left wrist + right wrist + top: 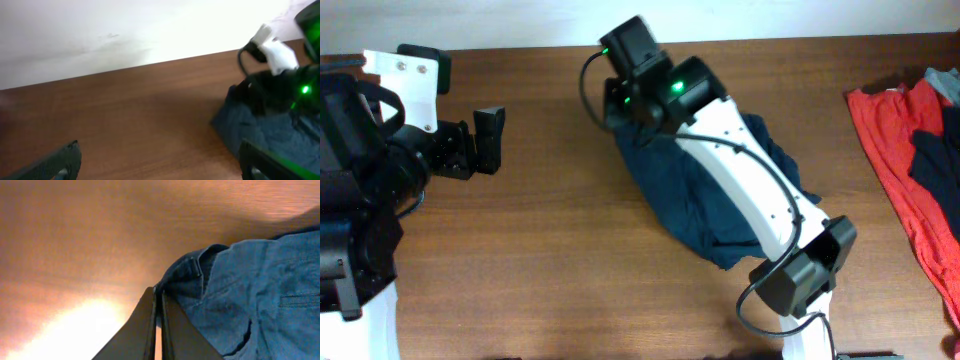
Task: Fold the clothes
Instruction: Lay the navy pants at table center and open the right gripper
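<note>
A dark blue denim garment (pixel 690 200) lies crumpled on the wooden table, right of centre. My right gripper (pixel 620 98) is at the garment's far left corner. In the right wrist view its fingers (pixel 159 294) are pressed together with their tips on the folded edge of the garment (pixel 250 290). My left gripper (pixel 490 138) is open and empty, held over bare table well to the left of the garment. In the left wrist view its fingers (pixel 160 167) are spread wide, and the garment (pixel 250 125) shows at the right.
A red garment (pixel 895 150) lies at the right edge of the table with darker clothes (pixel 935 160) on top of it. The right arm (pixel 760 190) stretches across the blue garment and hides its middle. A white wall (pixel 125 30) stands behind the table's back edge.
</note>
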Available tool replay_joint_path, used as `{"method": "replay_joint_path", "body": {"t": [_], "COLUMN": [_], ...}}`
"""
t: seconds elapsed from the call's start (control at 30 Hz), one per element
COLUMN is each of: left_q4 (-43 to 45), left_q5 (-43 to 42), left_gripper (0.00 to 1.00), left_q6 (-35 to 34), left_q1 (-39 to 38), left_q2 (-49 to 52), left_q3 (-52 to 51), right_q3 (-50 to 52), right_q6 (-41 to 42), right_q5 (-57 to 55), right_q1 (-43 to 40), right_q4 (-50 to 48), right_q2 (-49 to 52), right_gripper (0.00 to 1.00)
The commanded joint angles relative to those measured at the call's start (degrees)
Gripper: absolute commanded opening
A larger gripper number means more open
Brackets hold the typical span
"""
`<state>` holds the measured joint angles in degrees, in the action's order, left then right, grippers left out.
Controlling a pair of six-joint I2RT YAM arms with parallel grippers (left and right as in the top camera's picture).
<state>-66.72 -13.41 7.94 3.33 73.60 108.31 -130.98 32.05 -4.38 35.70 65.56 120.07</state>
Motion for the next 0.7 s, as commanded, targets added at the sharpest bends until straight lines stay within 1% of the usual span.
{"method": "replay_joint_path", "body": {"t": [0.0, 0.03, 0.13, 0.17, 0.2, 0.23, 0.27, 0.3, 0.33, 0.43, 0.53, 0.6, 0.67], "left_q4": [-0.2, -0.2, -0.5, -0.7, -0.7, -0.6, -0.6, -0.6, -0.7, -0.9, -1.6, -2.6, -3.5], "left_q5": [0.4, 0.4, 0.4, 0.4, 0.4, 0.4, 0.4, 0.4, 0.4, 0.4, 0.4, 0.3, -0.6], "left_gripper": [0.99, 0.99, 0.99, 0.99, 0.99, 0.99, 0.99, 0.99, 0.99, 0.99, 0.99, 0.99, 0.99], "left_q6": [0.9, 0.9, 0.9, 1.0, 0.9, 0.9, 0.9, 0.9, 0.9, 1.0, 0.9, 0.9, 0.9], "left_q1": [-0.2, -0.2, -0.2, -0.2, -0.2, -0.2, -0.2, -0.2, -0.2, -0.2, -0.2, -0.2, -0.2], "left_q2": [-0.5, -0.5, -0.3, -0.3, -0.3, -0.3, -0.3, -0.3, -0.3, -0.2, 0.2, 1.0, 2.7], "left_q3": [0.6, 0.6, 0.6, 0.6, 0.6, 0.6, 0.6, 0.6, 0.6, 0.6, 0.6, 0.6, 0.5], "right_q3": [-0.9, -0.9, -0.9, -0.9, -0.9, -0.9, -0.9, -0.9, -0.9, -0.9, -0.9, -0.9, -0.8], "right_q6": [-7.5, -9.0, -9.9, -10.9, -12.5, -13.8, -15.1, -16.3, -16.7, -14.4, -9.9, -9.9, -10.0], "right_q5": [1.4, 1.4, 0.9, 1.0, 1.0, 1.2, 1.2, 0.8, -0.1, -7.1, -12.5, -11.3, -7.1], "right_q1": [2.7, 3.0, 3.2, 3.1, 3.0, 2.9, 2.9, 2.8, 2.6, 1.3, -1.8, -5.7, -11.1], "right_q4": [-0.1, -0.1, 0.2, 0.2, 0.2, 0.2, 0.6, 1.2, 1.8, 4.1, 6.1, 7.1, 8.5], "right_q2": [-2.1, -2.5, -4.0, -4.5, -5.1, -5.4, -5.5, -5.7, -5.9, -6.9, -8.5, -9.1, -8.8], "right_gripper": [0.04, 0.04, 0.04, 0.06, 0.23, 0.51, 0.70, 0.77, 0.83, 0.87, 0.96, 0.98, 0.98]}}
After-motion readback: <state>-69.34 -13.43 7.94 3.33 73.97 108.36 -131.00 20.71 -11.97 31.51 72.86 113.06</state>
